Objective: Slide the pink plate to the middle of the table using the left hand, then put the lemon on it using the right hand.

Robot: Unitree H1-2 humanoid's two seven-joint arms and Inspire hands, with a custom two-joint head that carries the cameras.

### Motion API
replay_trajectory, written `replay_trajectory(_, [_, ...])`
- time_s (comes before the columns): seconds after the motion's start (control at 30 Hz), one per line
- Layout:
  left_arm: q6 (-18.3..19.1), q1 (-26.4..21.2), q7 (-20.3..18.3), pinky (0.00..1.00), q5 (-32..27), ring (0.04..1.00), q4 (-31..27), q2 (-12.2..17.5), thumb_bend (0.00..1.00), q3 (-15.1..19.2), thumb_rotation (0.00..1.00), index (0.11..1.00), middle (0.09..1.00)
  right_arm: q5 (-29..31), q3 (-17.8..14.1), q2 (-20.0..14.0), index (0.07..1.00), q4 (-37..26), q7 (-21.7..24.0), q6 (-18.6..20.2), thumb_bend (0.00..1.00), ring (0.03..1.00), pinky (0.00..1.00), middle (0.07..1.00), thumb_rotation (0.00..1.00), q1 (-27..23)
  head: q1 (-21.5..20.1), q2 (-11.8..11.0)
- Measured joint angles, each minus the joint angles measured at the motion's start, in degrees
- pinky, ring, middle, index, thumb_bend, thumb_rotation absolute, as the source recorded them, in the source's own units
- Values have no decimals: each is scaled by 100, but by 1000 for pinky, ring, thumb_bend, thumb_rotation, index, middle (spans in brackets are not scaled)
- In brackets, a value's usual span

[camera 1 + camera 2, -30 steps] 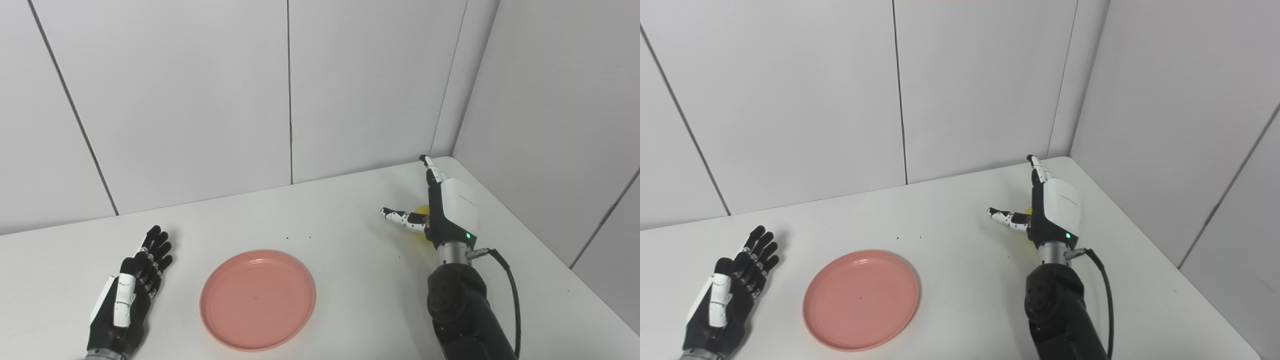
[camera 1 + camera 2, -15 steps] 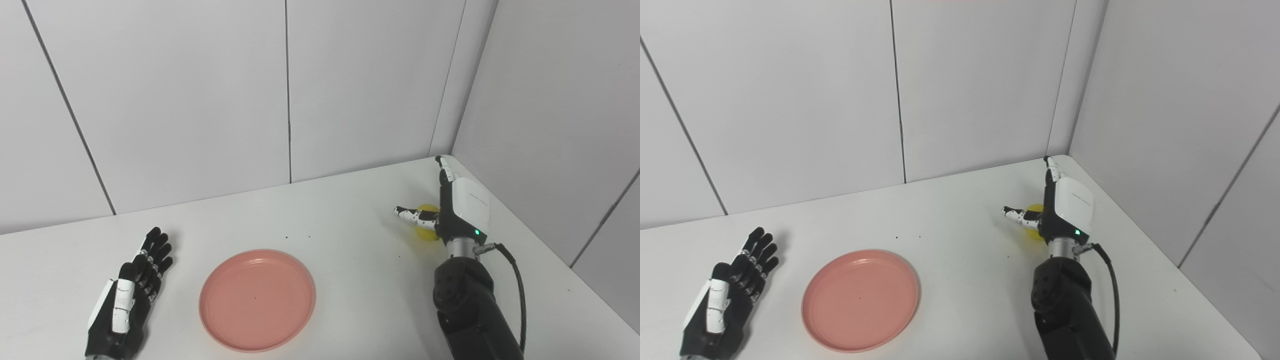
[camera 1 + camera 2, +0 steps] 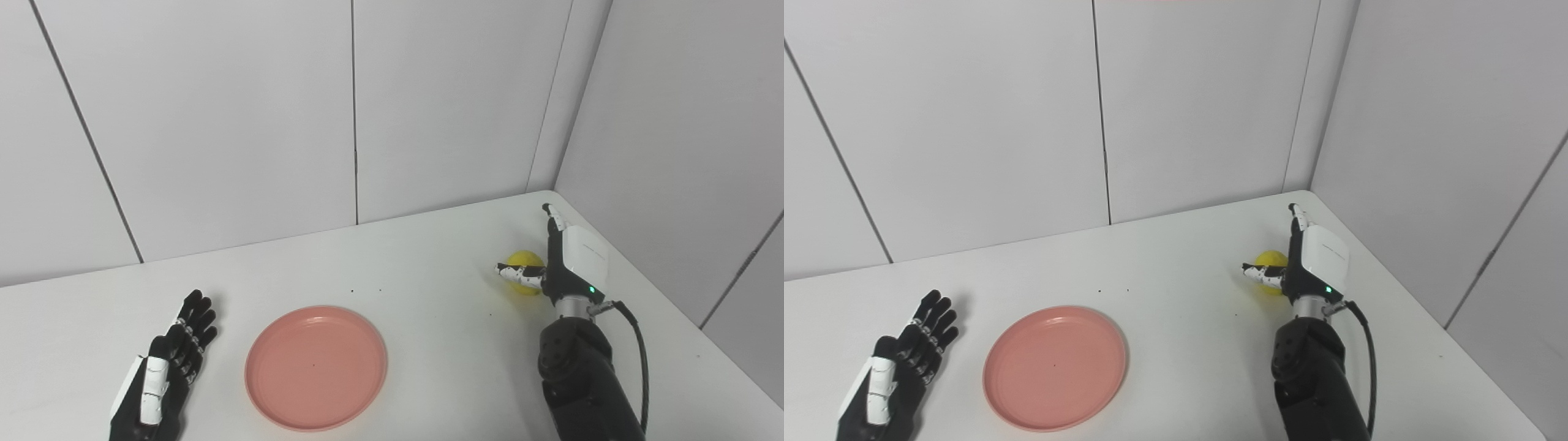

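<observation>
White panelled walls (image 3: 245, 122) meet in a corner behind the table's far-right end. White table (image 3: 429, 257) fills the lower part of both views, a few dark specks on it near the middle.

One pink plate (image 3: 315, 366), flat on the table, front and roughly centre-left. Nothing on it.

Two hands. Right hand (image 3: 566, 263) stands edge-up at the far right of the table, white back facing right, fingers (image 3: 554, 217) straight and together pointing away from the camera, thumb (image 3: 517, 274) stuck out to the left. Not closed on anything.

Left hand (image 3: 162, 367) lies low at the front-left, palm side toward the plate, fingers extended and slightly fanned, holding nothing. Clear gap between it and the plate rim.

One lemon (image 3: 1271, 262), yellow, on the table at the far right, well apart from the plate. It sits in the crook between the right thumb and palm: thumb crosses its front, palm hides its right side. Can't tell whether thumb or palm actually touches it.
</observation>
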Motion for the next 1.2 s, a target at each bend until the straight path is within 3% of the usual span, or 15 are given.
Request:
replay_trajectory(0.33, [145, 66, 37, 1000, 0, 1000, -120, -48, 784, -6, 1000, 1000, 1000, -12, 10, -4, 835, 229, 339, 2, 827, 810, 768, 818, 218, -21, 9, 18])
replay_trajectory(0.57, [149, 89, 40, 1000, 0, 1000, -163, -55, 776, -6, 1000, 1000, 1000, -12, 16, 0, 743, 329, 517, 2, 833, 744, 722, 745, 161, -52, -9, 35])
replay_trajectory(0.67, [149, 98, 40, 1000, 0, 1000, -175, -60, 779, -6, 1000, 1000, 1000, -8, -4, 5, 739, 402, 547, 2, 821, 698, 660, 724, 145, -79, -9, 35])
replay_trajectory(0.73, [166, 108, 44, 1000, 0, 1000, -192, -62, 785, -6, 1000, 1000, 1000, 7, -7, 12, 724, 403, 538, 2, 784, 637, 565, 685, 87, -79, 0, 44])
replay_trajectory(0.8, [185, 109, 52, 1000, 0, 1000, -196, -65, 789, -7, 1000, 1000, 1000, 78, 3, 14, 713, 402, 457, 2, 754, 560, 457, 626, 22, -79, 0, 53])
replay_trajectory(0.83, [193, 109, 55, 1000, 0, 1000, -198, -67, 788, -8, 1000, 1000, 1000, 141, 8, 13, 699, 402, 410, 2, 640, 478, 370, 542, 9, -79, 0, 53])
replay_trajectory(0.9, [194, 111, 55, 1000, 0, 1000, -204, -71, 786, -8, 1000, 1000, 1000, 302, 21, 15, 675, 402, 204, 1, 572, 386, 286, 491, 1, -78, 9, 62])
replay_trajectory(1.0, [194, 111, 54, 1000, 0, 1000, -203, -72, 784, -7, 1000, 1000, 1000, 477, 29, 28, 647, 404, -52, 0, 534, 399, 271, 516, 0, -76, 17, 62])
replay_trajectory(1.07, [194, 111, 55, 1000, 0, 1000, -204, -72, 783, -7, 1000, 1000, 1000, 612, 26, 40, 532, 406, -253, -5, 518, 403, 253, 520, 0, -76, 18, 62])
replay_trajectory(1.2, [208, 113, 55, 1000, 0, 1000, -229, -72, 793, -14, 1000, 1000, 1000, 769, 78, 41, 552, 407, -510, -9, 504, 363, 245, 479, 0, -72, 26, 70])
